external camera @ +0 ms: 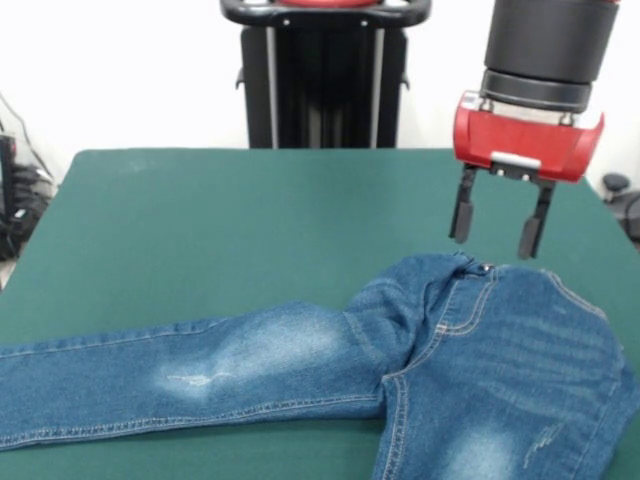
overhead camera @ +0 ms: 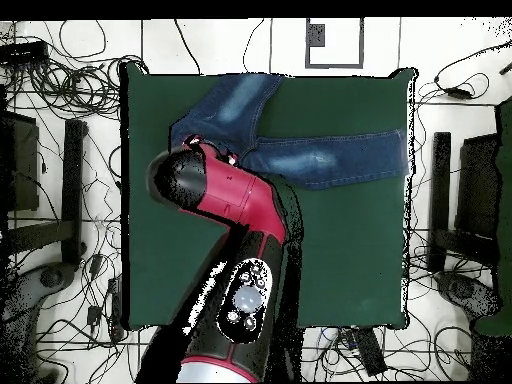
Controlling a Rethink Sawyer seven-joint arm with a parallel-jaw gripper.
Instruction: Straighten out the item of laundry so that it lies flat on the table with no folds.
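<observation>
On one green table (external camera: pixel 230 210), one pair of jeans (external camera: pixel 300 370) is spread; above its waistband one gripper (external camera: pixel 500 225) is held, fingers apart.

The front view sits low and close across the table (external camera: pixel 200 200), facing the arm's pedestal (external camera: pixel 325 75) at the top of the frame; it cuts off the table's lower edge. The overhead view looks straight down from high up, taking in the whole table (overhead camera: pixel 350 260) and the surrounding floor. Both share the green top, the jeans (external camera: pixel 300 370) (overhead camera: pixel 300 150) and the claw (external camera: pixel 498 230).
</observation>
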